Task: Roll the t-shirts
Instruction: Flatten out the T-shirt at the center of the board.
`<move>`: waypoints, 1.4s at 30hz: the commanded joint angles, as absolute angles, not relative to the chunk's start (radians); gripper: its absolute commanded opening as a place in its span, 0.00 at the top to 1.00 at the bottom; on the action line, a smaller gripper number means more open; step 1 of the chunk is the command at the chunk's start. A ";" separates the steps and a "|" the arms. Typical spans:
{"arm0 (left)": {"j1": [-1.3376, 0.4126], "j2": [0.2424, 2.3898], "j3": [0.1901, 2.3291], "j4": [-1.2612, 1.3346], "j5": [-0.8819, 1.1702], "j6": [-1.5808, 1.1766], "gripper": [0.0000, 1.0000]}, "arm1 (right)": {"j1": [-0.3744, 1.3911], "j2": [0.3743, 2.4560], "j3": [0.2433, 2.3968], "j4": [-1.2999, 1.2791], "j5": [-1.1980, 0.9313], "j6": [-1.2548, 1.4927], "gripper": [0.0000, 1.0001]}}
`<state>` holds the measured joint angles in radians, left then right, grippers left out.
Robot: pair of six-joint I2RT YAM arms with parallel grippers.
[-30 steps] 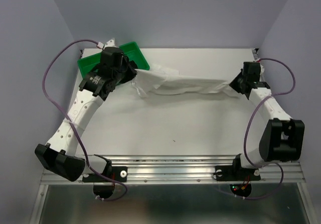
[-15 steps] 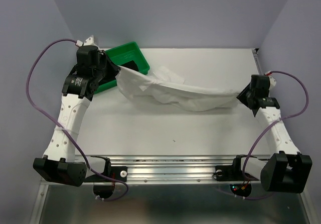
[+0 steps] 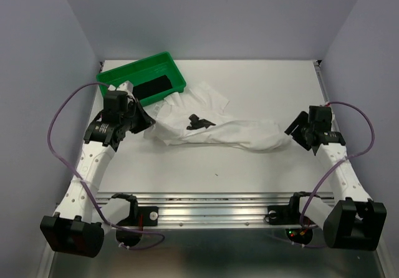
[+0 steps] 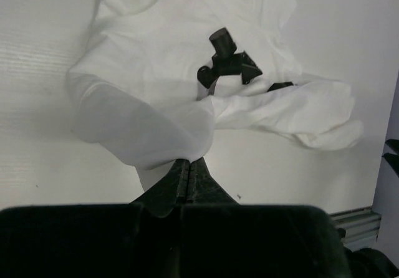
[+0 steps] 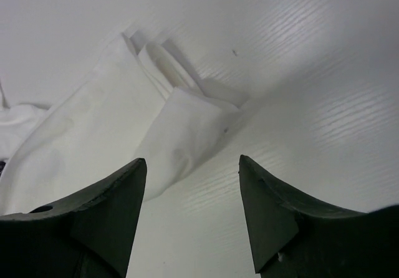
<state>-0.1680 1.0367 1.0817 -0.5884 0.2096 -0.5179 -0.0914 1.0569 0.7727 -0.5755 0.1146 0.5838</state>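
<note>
The white t-shirt (image 3: 218,128) with a small black print lies crumpled across the middle of the table. My left gripper (image 3: 144,122) is shut on its left edge; in the left wrist view the jaws (image 4: 189,164) pinch white fabric (image 4: 149,128) right at their tips. My right gripper (image 3: 297,131) stands open just off the shirt's right end. In the right wrist view nothing sits between its fingers (image 5: 191,166), and the shirt's end (image 5: 100,128) lies on the table just ahead. The black t-shirt (image 3: 153,87) lies in the green tray.
The green tray (image 3: 124,73) sits at the back left, close behind my left gripper. Purple cables loop off both arms. The table's right edge (image 3: 324,91) runs just beyond my right gripper, and a metal rail (image 3: 212,203) lines the near edge.
The shirt, held stretched in the air between both grippers, has come down onto the table. My right gripper has opened and let go of its end. My left gripper moved nearer and lower.
</note>
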 commanded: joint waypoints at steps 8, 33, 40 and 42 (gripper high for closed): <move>-0.166 0.963 0.946 -0.565 0.236 -0.485 1.00 | -0.061 1.216 0.854 -0.471 -0.098 0.563 0.46; -0.166 0.991 0.963 -0.581 0.218 -0.468 1.00 | 0.143 1.873 1.328 -0.546 0.371 0.575 0.99; -0.166 1.051 1.000 -0.519 0.232 -0.463 1.00 | 0.143 1.853 1.471 -0.546 0.428 0.545 0.99; -0.166 1.123 1.087 -0.496 0.250 -0.463 1.00 | 0.143 1.877 1.596 -0.566 0.452 0.514 0.99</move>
